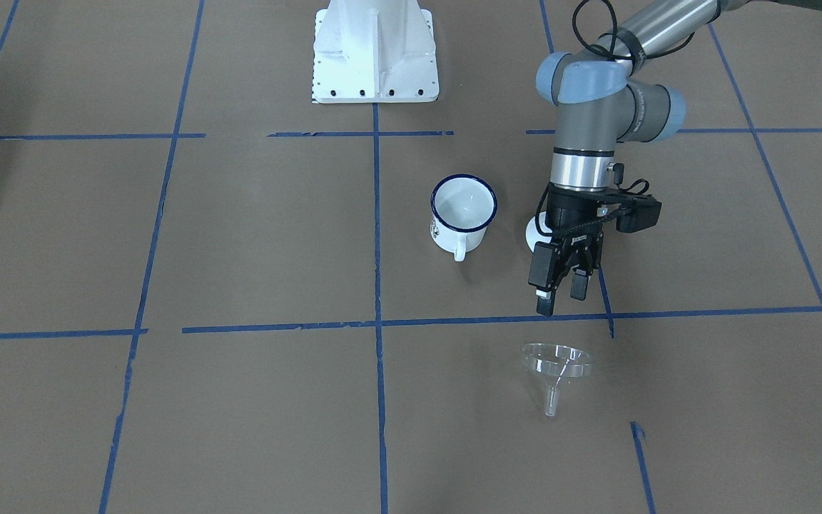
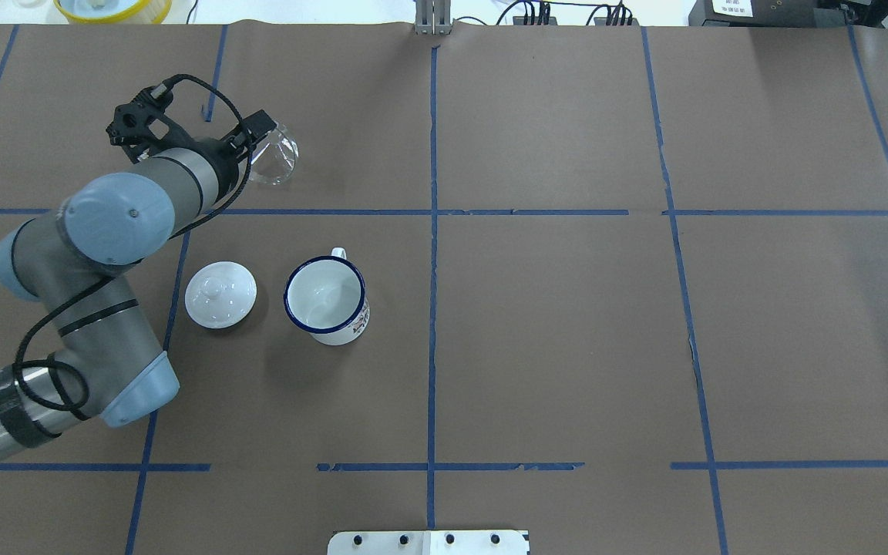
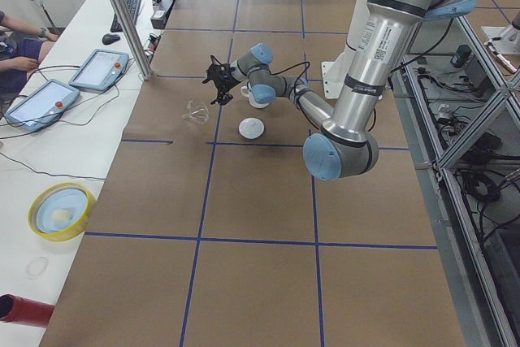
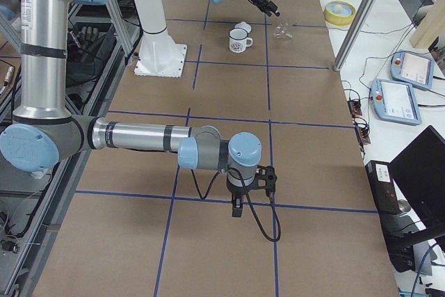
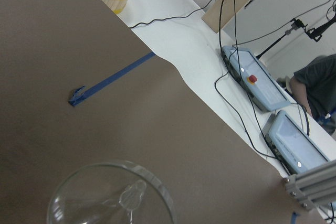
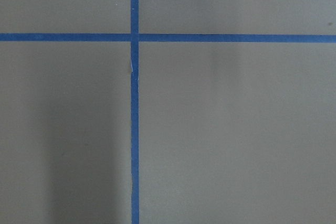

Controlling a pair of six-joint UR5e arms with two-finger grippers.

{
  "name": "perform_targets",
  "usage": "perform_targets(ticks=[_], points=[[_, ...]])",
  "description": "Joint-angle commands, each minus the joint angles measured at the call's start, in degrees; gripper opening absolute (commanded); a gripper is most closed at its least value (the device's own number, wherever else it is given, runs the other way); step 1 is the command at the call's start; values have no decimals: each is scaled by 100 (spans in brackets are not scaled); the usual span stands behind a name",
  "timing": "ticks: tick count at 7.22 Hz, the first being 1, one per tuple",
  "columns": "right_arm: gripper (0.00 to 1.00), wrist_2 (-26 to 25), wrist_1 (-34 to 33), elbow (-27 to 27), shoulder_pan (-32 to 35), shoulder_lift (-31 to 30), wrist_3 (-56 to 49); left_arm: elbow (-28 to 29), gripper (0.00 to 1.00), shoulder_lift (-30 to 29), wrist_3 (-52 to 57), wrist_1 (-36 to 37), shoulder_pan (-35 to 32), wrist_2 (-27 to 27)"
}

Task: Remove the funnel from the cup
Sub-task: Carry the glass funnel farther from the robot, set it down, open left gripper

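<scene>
My left claw (image 1: 561, 300) is wide open and holds nothing. It hangs over the brown paper table (image 1: 240, 235), near the small see-through plastic funnel (image 1: 555, 363) but not touching it.

I think the job is still under way. My next move should be to go over to the round white lid and close my fingers on it. The funnel is light and round, so one small bump could make it roll.

The funnel lies on its side on the table, farther away than the white metal cup with the dark blue rim (image 1: 462, 214) and to its left, well apart from it. It has a wide round cone and a thin short spout that points to the far side. The cup has nothing in it. A round white lid with a knob (image 2: 220, 294) sits just left of the cup.

My right claw (image 4: 236, 206) is far off to the right, and it is open.
</scene>
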Motion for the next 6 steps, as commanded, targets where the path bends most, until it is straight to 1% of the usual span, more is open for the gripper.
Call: perform_targets(ticks=[1,2,3,4,5,6], points=[[100,0,0,0,0,0,0,-481,100,249,1033,698,-66,-1059],[100,0,0,0,0,0,0,-647,100,284,1611,1014,-119,-1474],[100,0,0,0,0,0,0,-849,100,415,2061,1261,-137,-2000],[100,0,0,-9,0,0,0,-877,100,434,2405,1325,-172,-2362],[100,0,0,0,0,0,0,-886,100,521,2939,1447,-216,-2522],[100,0,0,0,0,0,0,-869,100,748,3118,1405,-207,-2567]])
